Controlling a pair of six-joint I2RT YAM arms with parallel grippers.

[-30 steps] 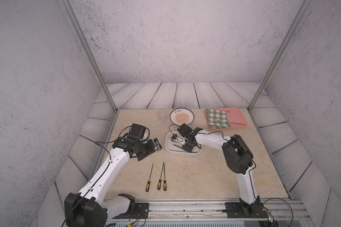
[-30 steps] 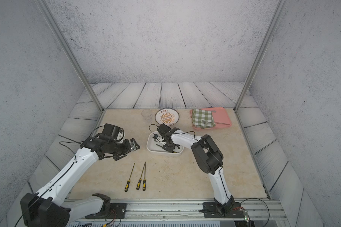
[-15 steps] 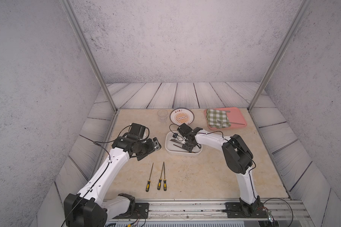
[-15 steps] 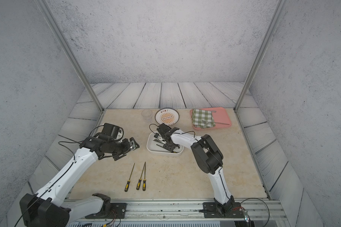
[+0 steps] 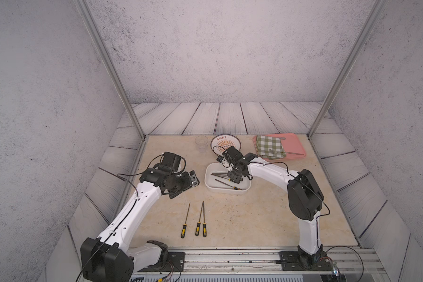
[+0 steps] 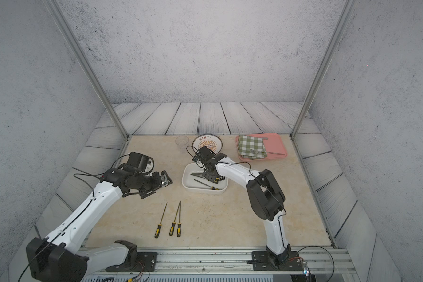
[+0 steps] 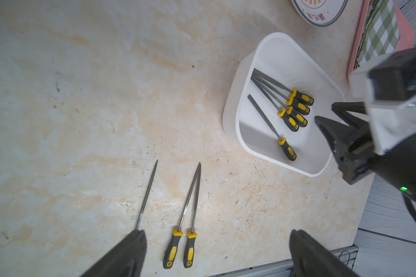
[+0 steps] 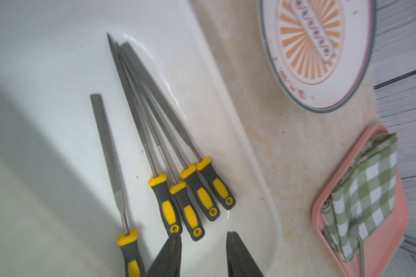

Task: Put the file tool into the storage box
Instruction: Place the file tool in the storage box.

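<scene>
**Storage box** [image 7: 281, 55]: white tub, mid-bench [image 5: 230, 214].
- Contents: five files [image 7: 296, 108] lying flat inside, four fanned together and one apart.
- Outstanding: three files [image 5: 200, 216] loose on the bench near its front edge, well apart from the box. Two of them meet at their tips.

**Right pincer** [image 8: 203, 237]: above the handle end of the box, jaws narrowly parted, gripping nothing.

**Left pincer** [image 7: 217, 236]: wide, empty, hovering just beside the box over bare bench.

**Step in hand (judged):** between deposits, with the next fetch pending.

**Next move calls for:** a descent onto one loose file's handle, jaws square across it, and a lift clear of its neighbour.
</scene>
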